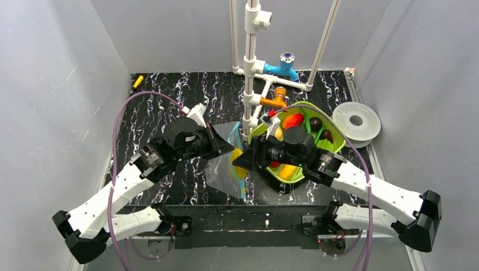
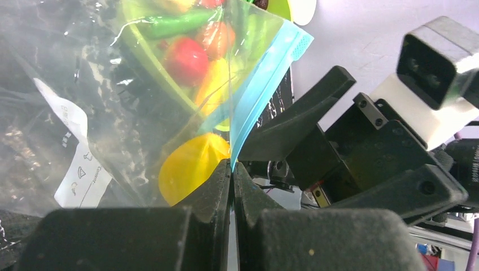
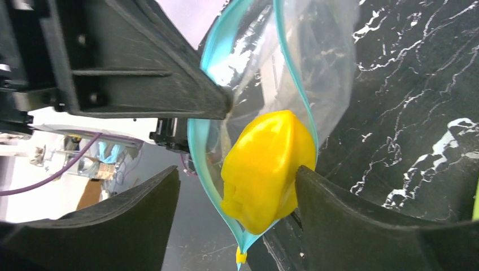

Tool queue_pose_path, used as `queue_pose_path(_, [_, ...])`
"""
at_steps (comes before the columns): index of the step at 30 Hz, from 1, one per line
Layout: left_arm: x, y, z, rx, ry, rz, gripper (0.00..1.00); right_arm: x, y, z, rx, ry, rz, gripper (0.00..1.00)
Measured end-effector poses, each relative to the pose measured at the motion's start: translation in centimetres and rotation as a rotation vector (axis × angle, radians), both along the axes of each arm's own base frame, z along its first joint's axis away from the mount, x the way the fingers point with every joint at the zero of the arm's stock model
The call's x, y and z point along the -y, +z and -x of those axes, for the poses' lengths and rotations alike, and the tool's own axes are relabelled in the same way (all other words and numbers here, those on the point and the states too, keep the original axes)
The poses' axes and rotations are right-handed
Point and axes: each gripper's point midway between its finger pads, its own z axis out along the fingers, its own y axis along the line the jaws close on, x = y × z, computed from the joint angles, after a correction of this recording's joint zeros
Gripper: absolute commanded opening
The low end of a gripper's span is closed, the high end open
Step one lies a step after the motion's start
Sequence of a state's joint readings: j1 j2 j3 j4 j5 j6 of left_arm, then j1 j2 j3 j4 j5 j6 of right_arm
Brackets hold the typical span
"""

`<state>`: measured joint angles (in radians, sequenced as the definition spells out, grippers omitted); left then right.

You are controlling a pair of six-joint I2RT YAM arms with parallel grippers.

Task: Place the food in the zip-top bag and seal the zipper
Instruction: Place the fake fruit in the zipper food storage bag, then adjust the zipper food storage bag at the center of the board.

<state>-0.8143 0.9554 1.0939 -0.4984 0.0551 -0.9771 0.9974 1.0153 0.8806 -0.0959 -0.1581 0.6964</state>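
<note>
1. Top view: the zip-top bag (image 1: 225, 169) hangs over the counter (image 1: 169, 96) beside the lime-green tray (image 1: 333, 132) of food (image 1: 294, 120).
2. Left wrist: the left pincer (image 2: 232, 166) is clamped on the zipper (image 2: 265, 73).
3. Right wrist: the right pincer (image 3: 237, 172) stands apart around a yellow piece (image 3: 265, 164) in the bag's mouth.

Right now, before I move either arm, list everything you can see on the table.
zip-top bag: one, clear, over table centre
zipper: one, light blue, open
yellow food: one, in the bag's mouth
other food: several, red, brown, yellow, green, in tray
tray: one, lime green, right of bag
disc: one, white, perforated, far right
pipe frame: one, white, blue and orange fittings, far centre
left claw: one, black, shut on the zipper
right claw: one, black, open, at the yellow food
</note>
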Motion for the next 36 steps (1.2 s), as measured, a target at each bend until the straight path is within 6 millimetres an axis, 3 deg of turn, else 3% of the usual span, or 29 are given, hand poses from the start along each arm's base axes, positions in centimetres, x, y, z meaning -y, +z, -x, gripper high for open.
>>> queue_pose_path(1, [0.0,-0.1,0.0,-0.005,0.005,0.005,0.0,0.0,0.2,0.1,-0.003,0.004,-0.009,0.68])
queue_pose_path(4, [0.3,-0.4,0.0,-0.028,0.009,0.025,0.0,-0.7,1.1,0.5,-0.02,0.032,-0.057,0.38])
queue_pose_path(5, [0.4,-0.4,0.0,-0.032,0.008,0.034,0.0,-0.9,1.1,0.5,-0.017,0.041,-0.06,0.34])
queue_pose_path(10, [1.5,0.0,0.2,-0.062,-0.011,0.108,0.0,-1.9,0.0,0.5,-0.05,0.06,-0.046,0.31])
queue_pose_path(17, [1.6,-0.3,0.5,-0.097,0.004,0.157,0.0,-1.3,-0.3,0.2,-0.024,0.04,-0.013,0.38])
queue_pose_path(25, [-0.2,-0.3,0.5,-0.088,0.077,0.12,0.0,1.2,3.4,-0.2,0.075,-0.027,0.01,0.62])
queue_pose_path(29, [-1.0,-0.3,0.2,-0.073,0.104,0.08,0.0,2.3,2.5,-0.2,0.08,-0.046,0.061,0.71])
queue_pose_path(36, [-2.0,0.8,0.0,-0.027,0.113,0.022,0.0,1.8,0.3,-0.4,0.041,-0.022,0.148,0.71])
